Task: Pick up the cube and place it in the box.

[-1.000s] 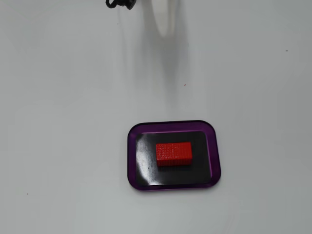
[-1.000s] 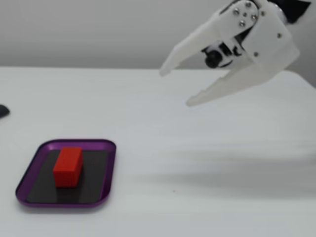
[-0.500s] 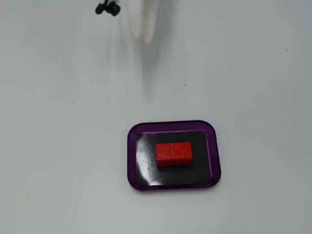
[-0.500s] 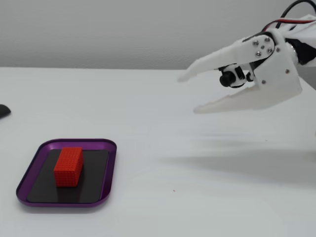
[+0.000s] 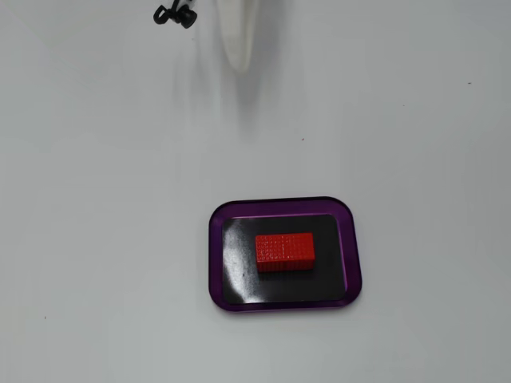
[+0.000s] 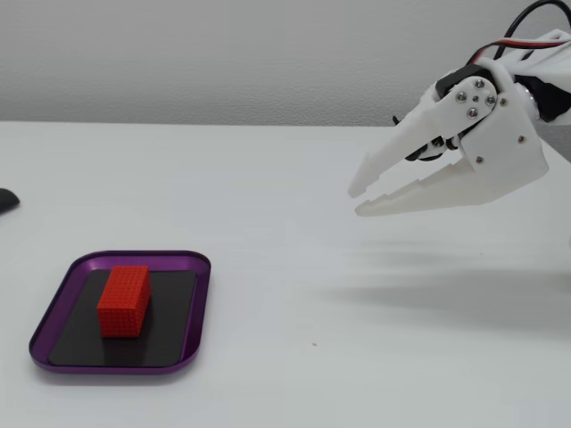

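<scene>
The table point(image 5: 96, 239) carries the box point(image 6: 53, 308), well apart from the raised gripper point(image 6: 357, 200), whose fingers are slightly parted and empty. The cube point(image 5: 284, 252) lies flat inside the box; it looks light, stiff and grippy, best pinched across its short sides.

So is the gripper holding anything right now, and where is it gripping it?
Nothing is held. The gripper hangs empty above the table, while the cube lies in the box.

White claw point(image 6: 359, 199) raised in the air, fingers slightly parted, empty, pointing left in a fixed view
</scene>
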